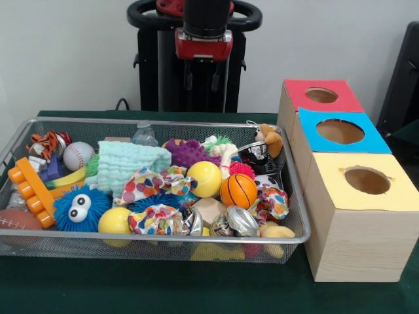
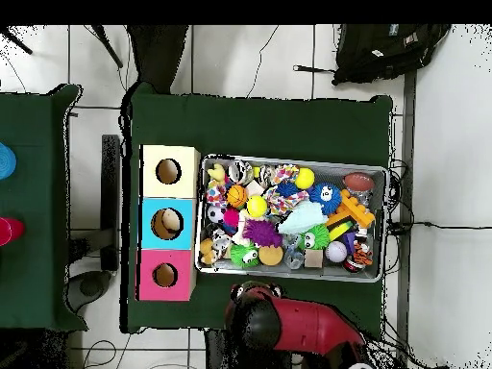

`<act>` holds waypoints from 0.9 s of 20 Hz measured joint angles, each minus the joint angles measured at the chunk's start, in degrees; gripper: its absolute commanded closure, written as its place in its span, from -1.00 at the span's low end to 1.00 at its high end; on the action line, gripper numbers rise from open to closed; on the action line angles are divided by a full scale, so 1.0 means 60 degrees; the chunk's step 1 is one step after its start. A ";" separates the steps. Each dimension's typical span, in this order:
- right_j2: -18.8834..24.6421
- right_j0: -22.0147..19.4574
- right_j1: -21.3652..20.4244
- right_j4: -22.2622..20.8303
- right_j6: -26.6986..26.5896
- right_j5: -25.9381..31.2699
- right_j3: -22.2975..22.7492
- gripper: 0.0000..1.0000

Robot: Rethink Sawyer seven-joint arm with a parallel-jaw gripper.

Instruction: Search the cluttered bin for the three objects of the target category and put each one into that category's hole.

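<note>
Across the table, left to right:
bin [image 1: 157,239]: packed with balls, cloths, toys; mesh walls intact.
bottle [image 1: 144,135]: one clear bottle visible at the far rim, upright, partly buried.
gripper [image 1: 202,82]: drawn back above the far rim; fingers wide open and empty; bottle lies at its 7 o'clock.
blue hole [image 1: 340,131]: at 3 o'clock from the bin, middle of three.

counts on the table, for you

you have one wire bin [image 1: 157,123], one clear bottle [image 1: 144,135] showing, three box holes: red [image 1: 321,95], blue [image 1: 340,131], yellow [image 1: 366,180]. two yellow balls [image 1: 204,178], one baseball [image 1: 78,156], one orange basketball [image 1: 238,190].
</note>
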 measured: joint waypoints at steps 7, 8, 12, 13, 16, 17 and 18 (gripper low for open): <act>0.0168 -0.0483 0.0247 -0.0343 0.0000 -0.0010 -0.0124 -1.00; 0.0207 -0.0534 0.0283 -0.0404 0.0000 -0.0010 -0.0167 -1.00; 0.0282 -0.0614 0.0442 -0.0588 0.0000 -0.0075 -0.0363 -1.00; 0.0295 -0.0616 0.0484 -0.0627 0.0000 -0.0100 -0.0410 -1.00; 0.0366 -0.0621 0.0678 -0.0792 0.0000 -0.0258 -0.0585 -1.00; 0.0406 -0.0633 0.0758 -0.0840 0.0000 -0.0313 -0.0638 -1.00; 0.0419 -0.0638 0.0779 -0.0852 0.0000 -0.0323 -0.0653 -1.00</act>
